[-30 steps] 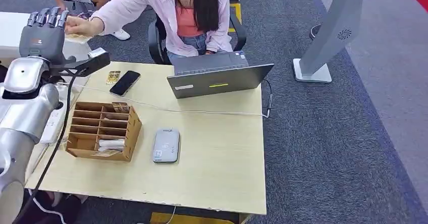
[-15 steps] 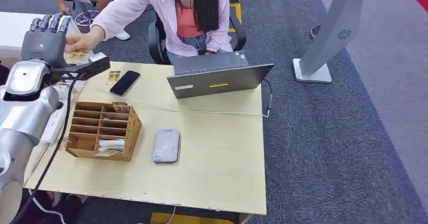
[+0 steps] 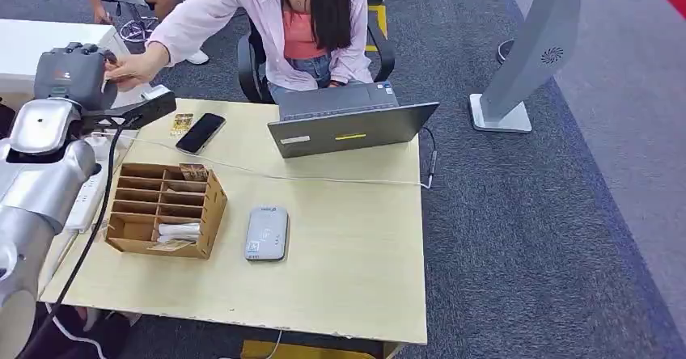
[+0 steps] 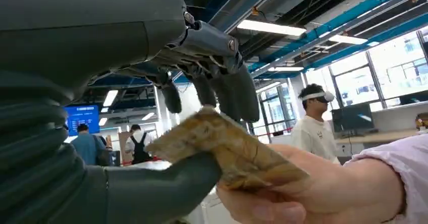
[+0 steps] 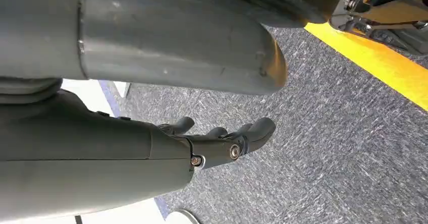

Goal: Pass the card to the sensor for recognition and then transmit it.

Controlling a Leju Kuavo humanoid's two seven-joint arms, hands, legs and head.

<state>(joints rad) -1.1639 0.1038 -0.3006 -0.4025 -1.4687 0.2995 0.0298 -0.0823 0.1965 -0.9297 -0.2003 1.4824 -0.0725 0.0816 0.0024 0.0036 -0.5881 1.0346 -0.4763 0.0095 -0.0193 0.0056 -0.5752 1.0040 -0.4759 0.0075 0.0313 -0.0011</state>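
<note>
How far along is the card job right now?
Looks like the handover. The left hand pinches the card between thumb and fingers, raised beside the table, and a person's hand grips the same card. The sensor lies on the table with nothing on it; whether it was scanned can't be told. Left: take the card.

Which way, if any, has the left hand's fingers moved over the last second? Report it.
Yes. The left hand stays beside the table's far left corner, but its fingers, upright earlier, have curled down over the card the person's hand offers.
</note>
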